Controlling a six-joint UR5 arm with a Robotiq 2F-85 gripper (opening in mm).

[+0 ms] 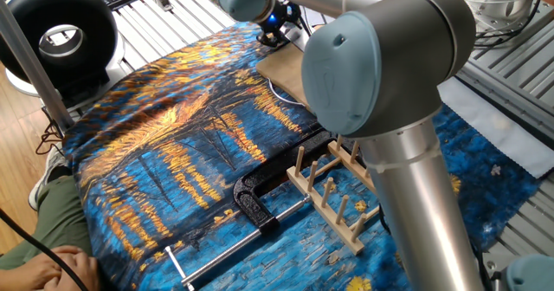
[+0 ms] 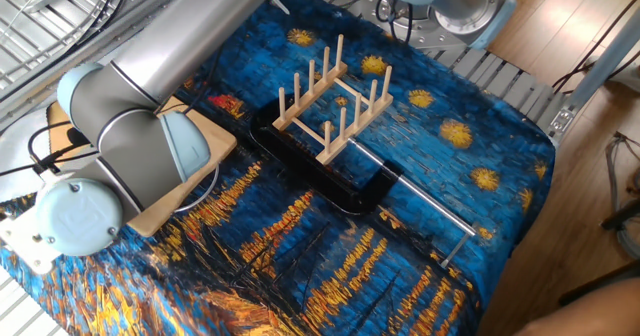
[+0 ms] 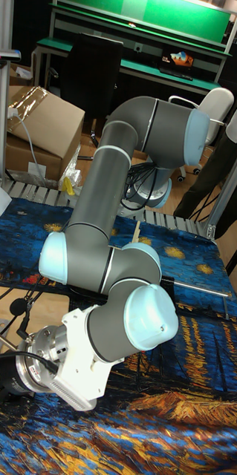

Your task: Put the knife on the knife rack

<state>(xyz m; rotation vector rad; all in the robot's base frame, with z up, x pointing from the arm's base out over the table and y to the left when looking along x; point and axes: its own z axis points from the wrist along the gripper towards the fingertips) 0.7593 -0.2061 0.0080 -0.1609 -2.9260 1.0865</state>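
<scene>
The scene is filled mostly by the robot arm [image 1: 389, 74], which is folded low over the table, its elbow blocking much of each view. Beneath it, a blue and orange painted cloth [image 1: 173, 135] is spread across the table. On the cloth a wooden cutting board [image 2: 195, 171] is laid, partly covered by the arm, and a black clamp with a steel rod [image 1: 251, 209] is set near the middle. The knife rack [image 2: 335, 101] is seen standing upright beside the clamp, its pegs bare, well apart from the wrist. The gripper [image 1: 275, 27] is lowered at the far end of the board, but its fingertips are hidden in all three views, so how far the jaws are spread, or whether anything is held, cannot be told. The knife itself is partly made out, its broad grey blade showing over the board by the gripper; it is probably lying on or beside the board under the arm. Such a knife is judged to be stiff, fairly heavy for its size, and smooth enough to slip. It is best taken by the handle, or pinched across the flat of the blade near the spine, so that it can be dropped edge-down between two pegs.
</scene>
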